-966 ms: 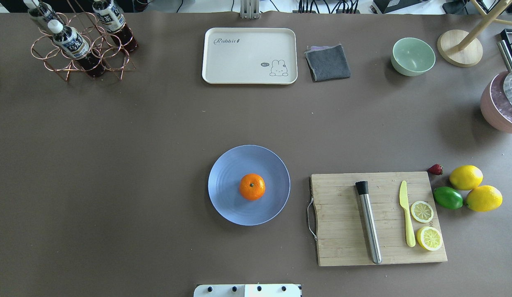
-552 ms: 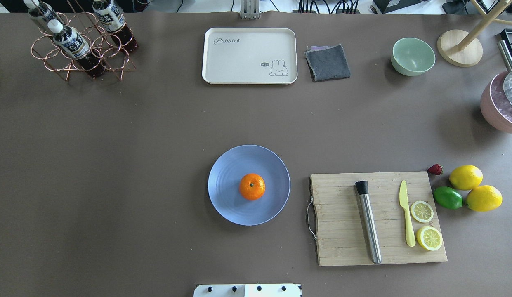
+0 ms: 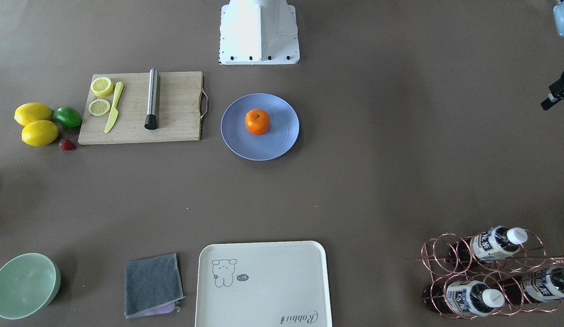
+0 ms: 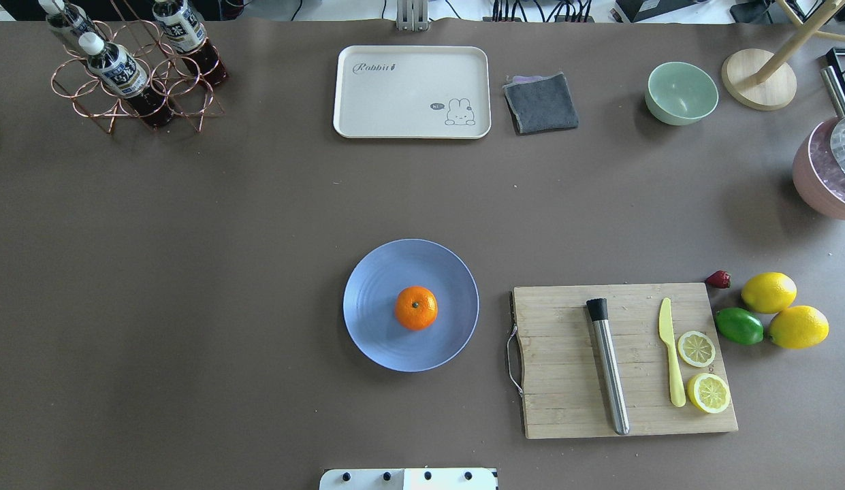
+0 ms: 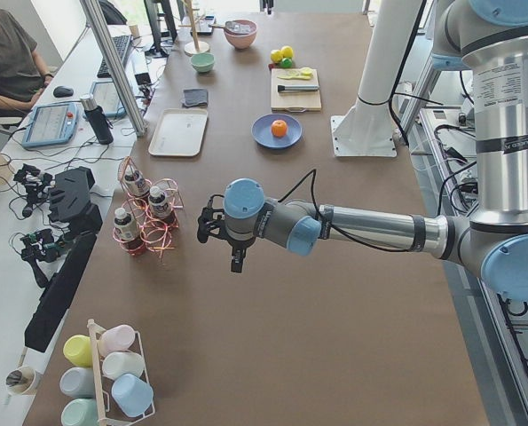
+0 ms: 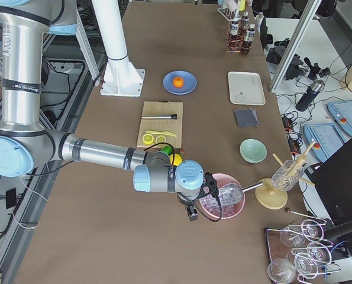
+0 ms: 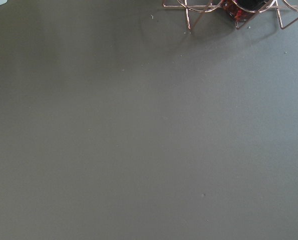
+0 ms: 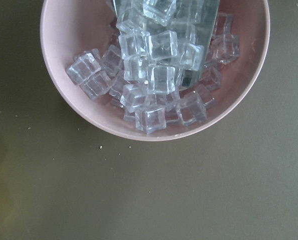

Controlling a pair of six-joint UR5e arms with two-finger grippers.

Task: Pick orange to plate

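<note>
Table: the broad brown table (image 4: 190, 272) carries the fruit and dish near its middle, just in front of the robot's base.
Arms: the left gripper (image 5: 237, 264) hangs by the copper wire bottle rack (image 5: 148, 222). The right gripper (image 6: 192, 214) hovers at the pink bowl of ice cubes (image 6: 223, 204). Both are well apart from the dish, and each is fully spread.
Plate: the round periwinkle-blue plate (image 4: 374, 299) lies flat.
Orange: the small bright-orange orange (image 4: 416, 307) rests at the plate's centre, with nothing gripping it.
Change: a dark tip at the overhead view's right edge a second ago is gone, probably the right arm drawing off. Fruit and plate have not shifted, so the placing looks done.
Heading: the stem dimple faces straight up. The orange is nearly round, with no real long axis.
</note>
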